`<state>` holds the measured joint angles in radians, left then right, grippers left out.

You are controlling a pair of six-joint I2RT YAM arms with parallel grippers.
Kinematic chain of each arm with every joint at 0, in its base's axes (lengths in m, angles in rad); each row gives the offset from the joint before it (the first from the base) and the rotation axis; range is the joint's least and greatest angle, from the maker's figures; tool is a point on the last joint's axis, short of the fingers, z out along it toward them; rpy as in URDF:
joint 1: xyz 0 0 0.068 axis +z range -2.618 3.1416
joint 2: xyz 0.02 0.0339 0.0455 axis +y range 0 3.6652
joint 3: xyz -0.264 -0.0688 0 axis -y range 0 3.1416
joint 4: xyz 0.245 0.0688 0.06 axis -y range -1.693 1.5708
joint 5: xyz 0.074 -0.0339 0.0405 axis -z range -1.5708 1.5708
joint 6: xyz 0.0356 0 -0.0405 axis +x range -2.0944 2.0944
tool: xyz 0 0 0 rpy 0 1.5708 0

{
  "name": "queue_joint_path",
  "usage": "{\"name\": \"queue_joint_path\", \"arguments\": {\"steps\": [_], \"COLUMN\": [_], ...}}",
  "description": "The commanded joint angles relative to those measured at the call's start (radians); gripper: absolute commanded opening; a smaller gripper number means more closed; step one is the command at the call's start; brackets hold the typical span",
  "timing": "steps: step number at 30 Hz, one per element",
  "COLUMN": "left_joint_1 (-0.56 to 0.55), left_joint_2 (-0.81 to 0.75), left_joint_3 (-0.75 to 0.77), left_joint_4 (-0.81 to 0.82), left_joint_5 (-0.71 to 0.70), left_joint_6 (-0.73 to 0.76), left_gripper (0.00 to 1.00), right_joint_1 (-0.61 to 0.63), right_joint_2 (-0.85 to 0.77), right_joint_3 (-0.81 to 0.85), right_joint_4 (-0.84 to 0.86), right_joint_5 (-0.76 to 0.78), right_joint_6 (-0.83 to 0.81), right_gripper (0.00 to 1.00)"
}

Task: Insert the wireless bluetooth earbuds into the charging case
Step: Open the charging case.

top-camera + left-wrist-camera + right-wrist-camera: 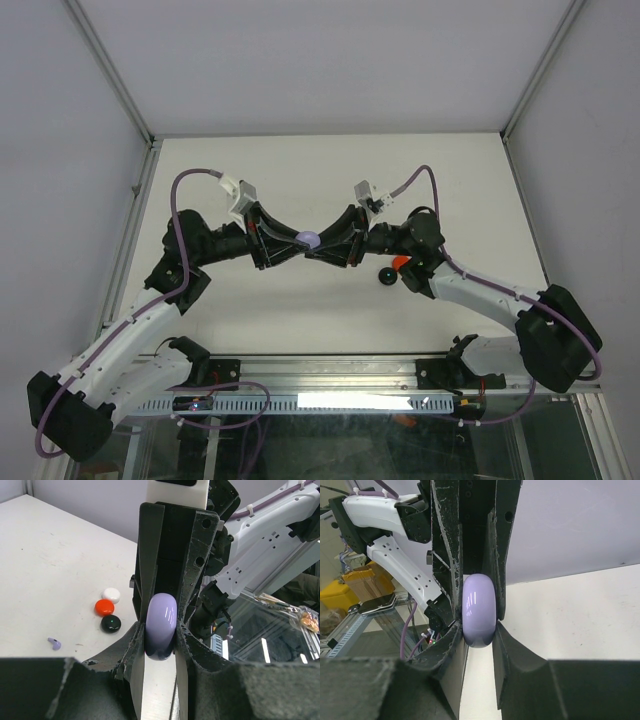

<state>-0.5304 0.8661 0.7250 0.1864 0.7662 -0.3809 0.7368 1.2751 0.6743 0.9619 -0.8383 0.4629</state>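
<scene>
Lilac, glossy plastic up close: left gripper [160, 642] and right gripper [479, 635] both have fingers [200, 655] clamped narrow on the charging case [161, 620], held above the surface [60, 555]. Light, stiff, slick, we reckon; it could squirt free. Beyond lies the purple earbud [54, 643], tiny, best pinched across its body. A black disc [110, 624], red disc [104, 607] and white disc [111, 595] sit just past it.

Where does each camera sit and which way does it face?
Top external: above and behind the bases, looking down on the table; both arms show, left gripper and right gripper meeting.
Left wrist: on the left arm, facing the right arm past its own fingers; purple earbud lower left.
Right wrist: on the right arm, facing the left arm past its own fingers.
Shared: all see the purple charging case, clamped by both grippers.
</scene>
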Motion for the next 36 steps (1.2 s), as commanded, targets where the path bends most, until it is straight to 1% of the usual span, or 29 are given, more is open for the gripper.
{"name": "queue_joint_path", "arguments": {"steps": [1, 3, 7, 14, 19, 23, 30, 36], "left_joint_1": [-0.003, -0.003, -0.002, -0.002, -0.003, -0.003, -0.001, -0.002], "left_joint_2": [-0.023, -0.025, -0.016, -0.023, -0.024, -0.018, -0.01, 0.003], "left_joint_3": [0.015, 0.018, 0.035, 0.049, 0.044, 0.068, 0.07, 0.085], "left_joint_4": [0.024, 0.011, -0.019, -0.023, -0.037, -0.108, -0.126, -0.149], "left_joint_5": [-0.049, -0.076, -0.105, -0.139, -0.191, -0.26, -0.294, -0.325], "left_joint_6": [-0.016, -0.024, -0.039, -0.076, -0.09, -0.077, -0.082, -0.093], "left_gripper": [0.28, 0.35, 0.45, 0.55, 0.57, 0.56, 0.57, 0.6], "right_joint_1": [0.006, 0.006, 0.007, 0.009, 0.009, 0.009, 0.01, 0.01], "right_joint_2": [-0.003, -0.005, -0.012, -0.014, -0.008, -0.019, -0.041, -0.055], "right_joint_3": [0.016, 0.015, 0.018, 0.015, 0.011, 0.008, -0.002, -0.011], "right_joint_4": [0.085, 0.077, 0.045, -0.008, -0.01, -0.01, -0.033, -0.061], "right_joint_5": [-0.002, -0.007, -0.017, -0.016, -0.016, -0.022, -0.019, -0.015], "right_joint_6": [-0.002, -0.012, -0.043, -0.091, -0.097, -0.101, -0.123, -0.155], "right_gripper": [0.0, 0.0, 0.0, 0.0, 0.0, 0.0, 0.0, 0.0]}}
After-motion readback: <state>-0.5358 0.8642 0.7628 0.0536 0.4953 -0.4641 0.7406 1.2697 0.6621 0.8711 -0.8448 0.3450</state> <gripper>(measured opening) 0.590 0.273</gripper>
